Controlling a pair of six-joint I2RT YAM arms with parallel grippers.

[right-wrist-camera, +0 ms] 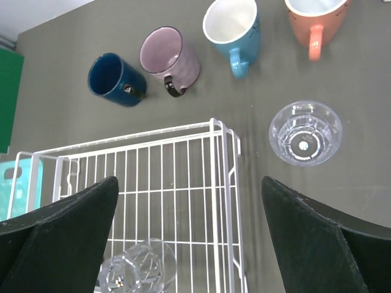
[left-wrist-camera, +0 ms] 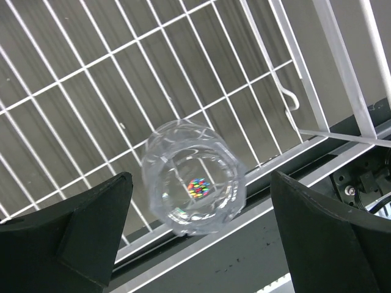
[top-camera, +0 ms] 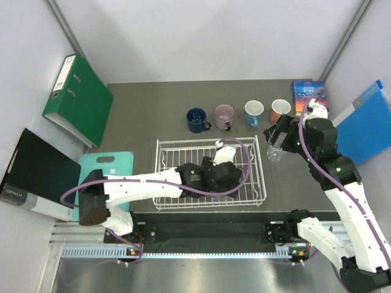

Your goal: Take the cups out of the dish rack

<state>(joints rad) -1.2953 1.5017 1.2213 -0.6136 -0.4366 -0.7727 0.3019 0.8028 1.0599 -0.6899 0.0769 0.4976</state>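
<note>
The white wire dish rack (top-camera: 183, 141) sits mid-table. A clear glass tumbler (left-wrist-camera: 192, 186) lies on its side on the rack's grid (left-wrist-camera: 183, 91) near the rim. My left gripper (left-wrist-camera: 200, 178) is open, its fingers on either side of the tumbler and apart from it. In the top view this gripper (top-camera: 223, 174) hides the tumbler. My right gripper (top-camera: 276, 135) is open and empty, above the rack's far right corner (right-wrist-camera: 217, 159). A second tumbler (right-wrist-camera: 305, 132) stands upright on the table right of the rack. Navy (right-wrist-camera: 116, 79), mauve (right-wrist-camera: 171, 61), light blue (right-wrist-camera: 232, 27) and orange (right-wrist-camera: 314, 15) mugs stand in a row behind the rack.
A teal cutting board (top-camera: 107, 168) lies left of the rack. A green binder (top-camera: 76, 97) and a black folder (top-camera: 36, 174) stand at the left. A book (top-camera: 310, 94) and a blue folder (top-camera: 366, 122) are at the right.
</note>
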